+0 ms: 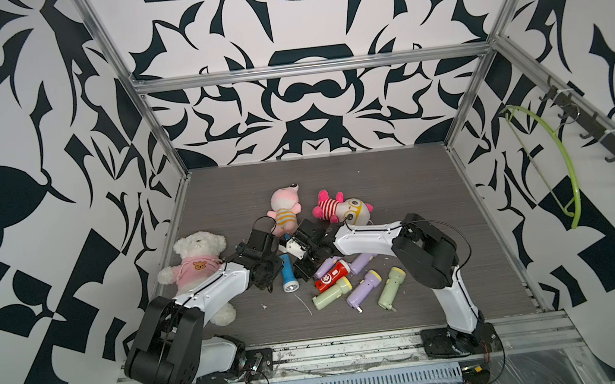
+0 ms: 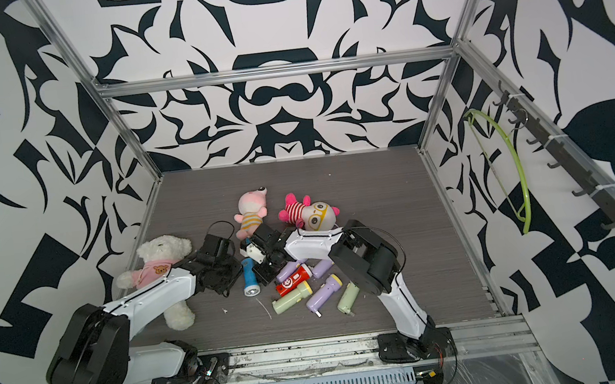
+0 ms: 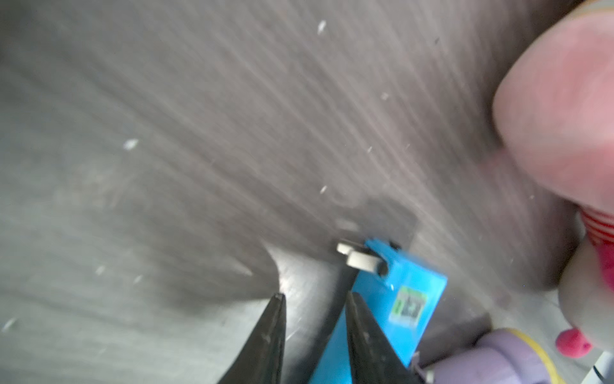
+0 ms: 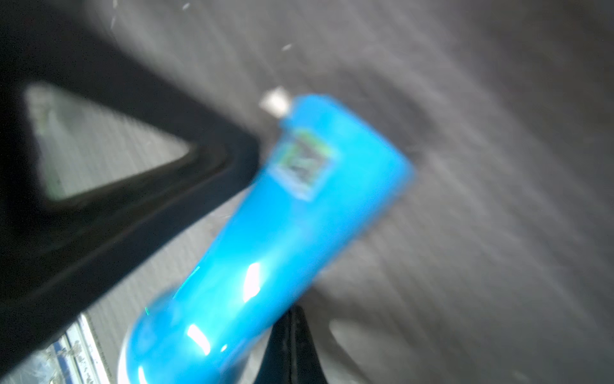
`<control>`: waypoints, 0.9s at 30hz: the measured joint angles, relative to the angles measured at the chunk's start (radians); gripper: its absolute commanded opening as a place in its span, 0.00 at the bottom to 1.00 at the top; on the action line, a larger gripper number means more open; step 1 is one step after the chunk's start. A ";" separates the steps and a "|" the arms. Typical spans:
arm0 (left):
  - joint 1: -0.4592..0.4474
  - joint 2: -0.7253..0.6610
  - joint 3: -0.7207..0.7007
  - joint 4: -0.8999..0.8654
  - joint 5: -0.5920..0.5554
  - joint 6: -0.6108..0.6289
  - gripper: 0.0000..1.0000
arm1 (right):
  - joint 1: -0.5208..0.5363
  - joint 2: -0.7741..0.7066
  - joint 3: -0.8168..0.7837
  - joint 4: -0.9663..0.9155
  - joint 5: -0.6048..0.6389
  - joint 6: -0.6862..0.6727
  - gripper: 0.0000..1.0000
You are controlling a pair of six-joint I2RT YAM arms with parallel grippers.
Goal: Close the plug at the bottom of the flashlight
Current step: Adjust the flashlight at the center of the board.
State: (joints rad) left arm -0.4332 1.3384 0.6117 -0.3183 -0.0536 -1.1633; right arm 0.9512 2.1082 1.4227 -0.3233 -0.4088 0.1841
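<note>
The blue flashlight [image 1: 287,273] [image 2: 248,277] lies on the dark table [image 1: 336,182] between my two wrists, lens end toward the front. At its far end the white plug [image 3: 358,260] [image 4: 274,101] sticks out of the body. My left gripper [image 3: 315,297] stands slightly open, with table and the flashlight's edge showing in the gap. One of its fingers [image 3: 357,319] overlaps the flashlight's side, short of the plug. My right gripper [image 4: 294,311] is shut and empty, its tip beside the flashlight's shiny body [image 4: 299,212]. Both wrist views are blurred.
Right of the blue flashlight is a cluster of flashlights: red [image 1: 330,278], purple [image 1: 362,286], pale green [image 1: 391,287]. A white bear [image 1: 198,264] lies by the left arm. Two pink plush toys [image 1: 285,209] [image 1: 342,208] lie behind. A green hanger [image 1: 565,173] hangs at right.
</note>
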 measured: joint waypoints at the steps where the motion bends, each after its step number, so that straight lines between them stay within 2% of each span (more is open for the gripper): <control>1: 0.007 0.005 0.009 0.000 0.004 0.008 0.35 | 0.004 -0.001 -0.002 0.000 -0.001 0.002 0.00; 5: 0.032 0.005 0.047 -0.006 0.018 0.038 0.42 | 0.015 -0.027 -0.024 -0.004 0.007 0.004 0.00; 8: 0.050 -0.016 0.063 -0.021 0.024 0.063 0.60 | 0.003 -0.073 -0.042 -0.010 0.014 0.002 0.00; 10: 0.060 -0.055 0.063 -0.039 0.023 0.078 0.67 | -0.009 -0.112 -0.050 -0.016 0.014 0.000 0.00; 13: 0.065 -0.135 0.072 -0.073 0.022 0.118 0.68 | -0.034 -0.178 -0.051 -0.021 0.016 -0.007 0.01; 19: 0.066 -0.197 0.097 -0.079 0.088 0.222 0.66 | -0.113 -0.322 -0.080 -0.001 0.027 -0.019 0.12; 27: 0.065 -0.196 0.024 -0.028 0.207 0.290 0.62 | -0.221 -0.615 -0.359 0.214 0.101 0.001 0.16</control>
State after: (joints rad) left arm -0.3679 1.1423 0.6357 -0.3466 0.1535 -0.8734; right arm 0.7303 1.4937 1.0634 -0.1089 -0.3077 0.1852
